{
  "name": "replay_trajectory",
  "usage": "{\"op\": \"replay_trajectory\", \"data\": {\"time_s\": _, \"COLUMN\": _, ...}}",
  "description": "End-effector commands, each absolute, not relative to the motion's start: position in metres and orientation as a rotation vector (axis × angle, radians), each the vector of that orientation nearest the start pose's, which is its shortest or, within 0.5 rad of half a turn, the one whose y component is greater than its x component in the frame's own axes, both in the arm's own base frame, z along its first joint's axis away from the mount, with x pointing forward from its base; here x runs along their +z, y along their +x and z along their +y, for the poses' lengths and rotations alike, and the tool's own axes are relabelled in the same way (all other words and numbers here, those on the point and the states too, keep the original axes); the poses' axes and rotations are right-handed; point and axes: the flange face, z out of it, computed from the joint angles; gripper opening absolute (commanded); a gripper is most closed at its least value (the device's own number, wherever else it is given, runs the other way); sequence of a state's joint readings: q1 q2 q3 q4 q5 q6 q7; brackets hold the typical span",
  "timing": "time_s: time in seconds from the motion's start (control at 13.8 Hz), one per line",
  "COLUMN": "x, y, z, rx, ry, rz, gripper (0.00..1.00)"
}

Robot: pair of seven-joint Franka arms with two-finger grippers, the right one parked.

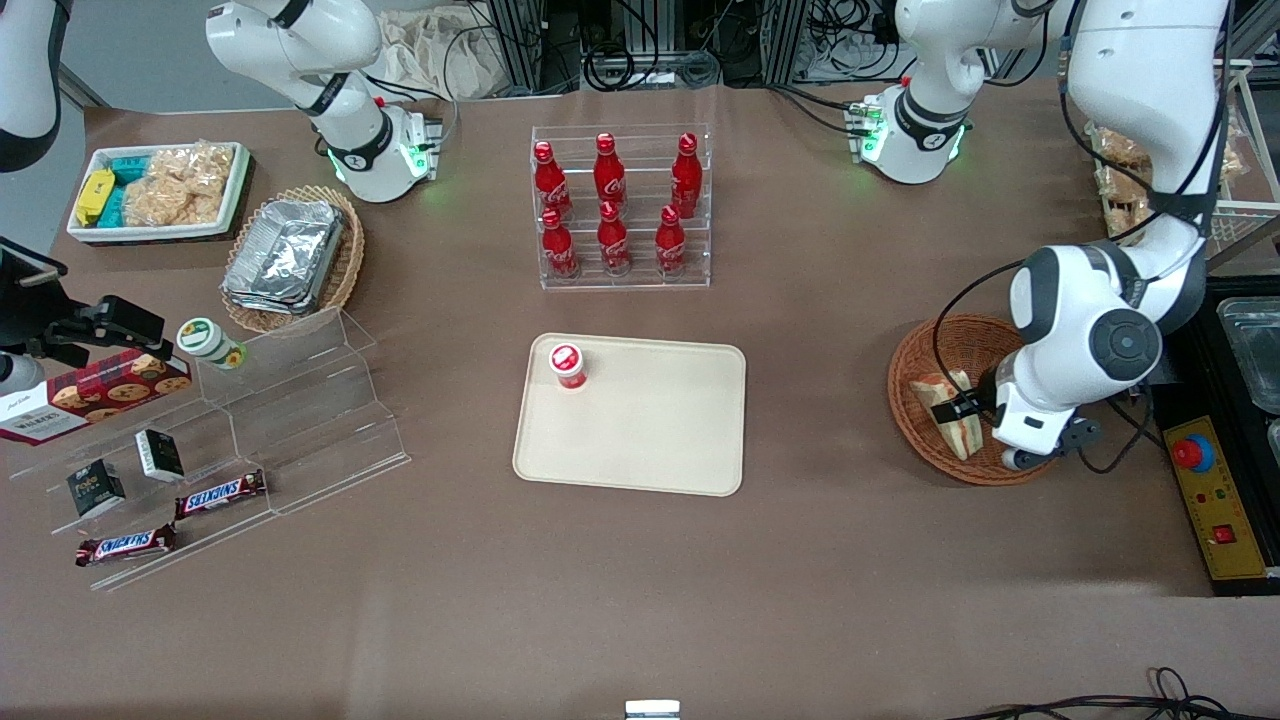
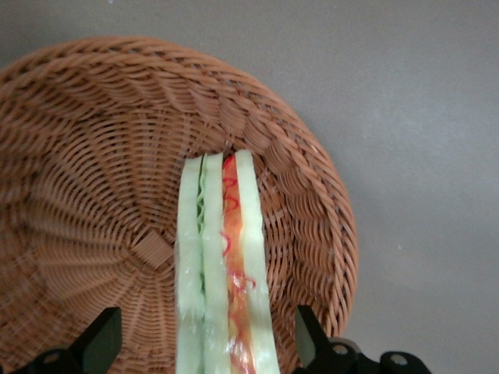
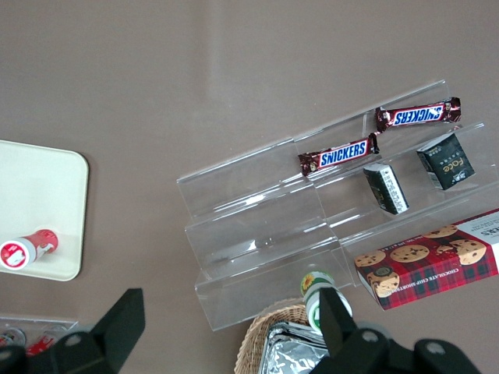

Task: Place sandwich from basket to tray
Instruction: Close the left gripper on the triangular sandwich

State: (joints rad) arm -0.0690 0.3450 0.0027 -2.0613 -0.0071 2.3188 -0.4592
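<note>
The left arm is folded down low at the right of the frame, its gripper (image 1: 958, 408) spread wide at the sandwich (image 1: 950, 412), which sits in the basket (image 1: 915, 368), well apart from the tray (image 1: 650, 420).

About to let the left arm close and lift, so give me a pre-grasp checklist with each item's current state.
1. Sandwich in the basket: ok, it stands on edge against the wicker.
2. Tool straddling the sandwich: cannot tell whether it is down around it yet, though one finger shows on each side of it in the left wrist view.
3. Fingers open and clear of the bread: ok, a gap shows on both sides.
4. Fingers low enough for a firm hold: cannot tell.
5. Room on the tray: ok, only a small red-capped bottle stands near one corner.
6. Table between basket and tray free of things: ok in the front view.
</note>
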Motion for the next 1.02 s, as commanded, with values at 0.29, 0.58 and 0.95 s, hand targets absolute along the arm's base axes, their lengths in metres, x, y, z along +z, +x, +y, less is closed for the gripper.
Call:
{"op": "replay_trajectory", "data": {"time_s": 0.29, "x": 0.233, "y": 0.578, "z": -0.058, "rx": 0.081, "ry": -3.043, "rz": -0.675, "gripper": 0.68}}
{"op": "replay_trajectory", "data": {"time_s": 0.58, "x": 0.256, "y": 0.58, "z": -0.056, "rx": 0.07, "ry": -3.044, "rz": -0.661, "gripper": 0.34}}
{"op": "replay_trajectory", "data": {"time_s": 0.95, "x": 0.391, "y": 0.585, "z": -0.057, "rx": 0.056, "ry": -3.004, "rz": -0.589, "gripper": 0.34}}
